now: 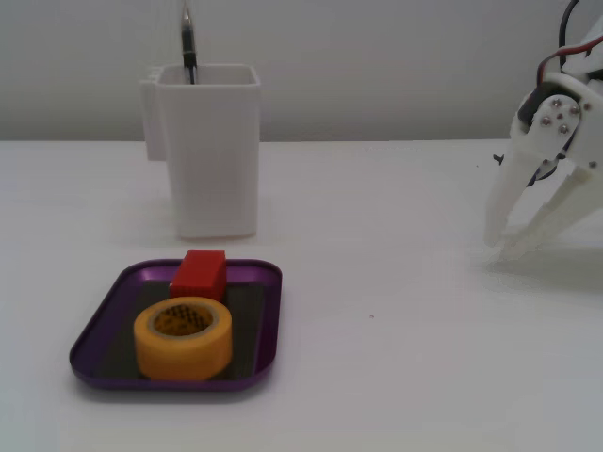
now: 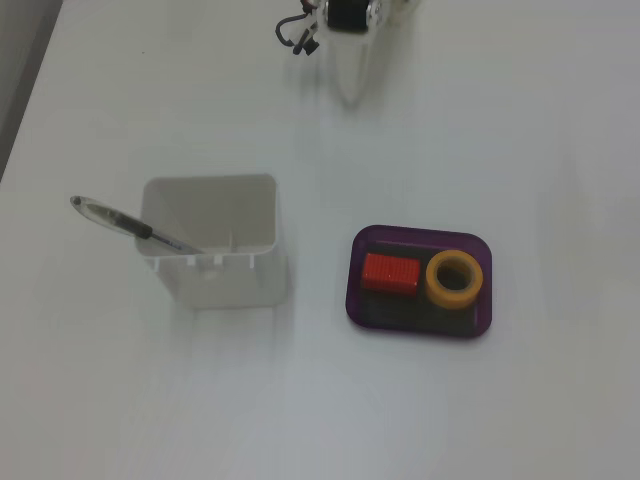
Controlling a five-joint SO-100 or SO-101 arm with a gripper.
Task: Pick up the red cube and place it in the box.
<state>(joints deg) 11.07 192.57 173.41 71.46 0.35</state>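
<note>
The red cube (image 1: 199,271) lies inside the box (image 1: 271,325), a shallow dark-purple tray, at its far edge in a fixed view. It also shows in the other fixed view (image 2: 389,272), in the left half of the box (image 2: 420,234). A yellow tape roll (image 1: 184,356) lies in the tray beside the cube. My gripper (image 1: 498,247) is far to the right, its tips together just above the table, holding nothing. From above my gripper (image 2: 350,90) sits at the top edge, well away from the tray.
A tall white square container (image 1: 215,160) stands behind the tray with a pen (image 1: 187,42) in it. From above the container (image 2: 235,282) is left of the tray and the pen (image 2: 120,222) leans out over its left rim.
</note>
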